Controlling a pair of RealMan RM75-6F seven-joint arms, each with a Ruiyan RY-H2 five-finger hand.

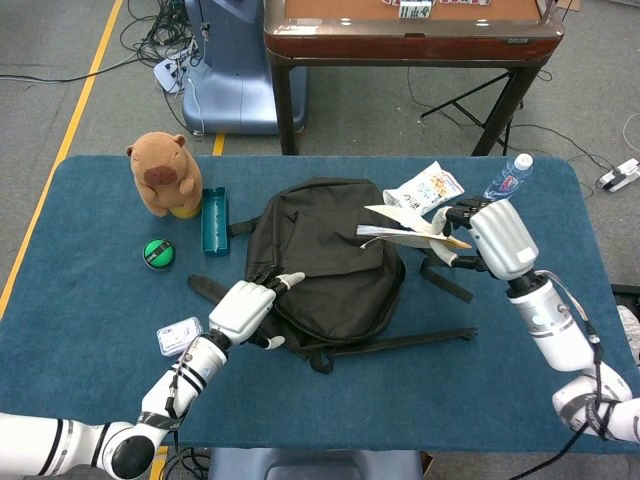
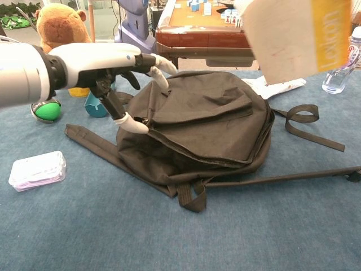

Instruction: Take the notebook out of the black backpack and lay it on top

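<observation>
Head view: the black backpack (image 1: 325, 255) lies flat at the table's (image 1: 90, 300) centre, its straps trailing toward 4 and 6 o'clock. The right hand (image 1: 490, 238) grasps the notebook (image 1: 410, 228) in the air over the backpack's 2 o'clock corner, pages fanned. The left hand (image 1: 245, 308), released with its fingers apart, rests at the backpack's 8 o'clock edge. A capybara plush (image 1: 162, 174) sits at 10 o'clock, beside it a teal case (image 1: 214, 220) and a green ball (image 1: 157, 253). A snack packet (image 1: 425, 191) and a water bottle (image 1: 508, 180) lie at 1 to 2 o'clock.

Chest view: the backpack (image 2: 197, 132) lies closed, its flap down. The left hand (image 2: 107, 65) hovers spread at its 10 o'clock edge, fingertips (image 2: 132, 124) touching the fabric. The notebook (image 2: 293, 36), white with a yellow band, hangs at 1 o'clock; the right hand itself is out of frame. A white packet (image 2: 35, 169) lies at 8 o'clock.
</observation>
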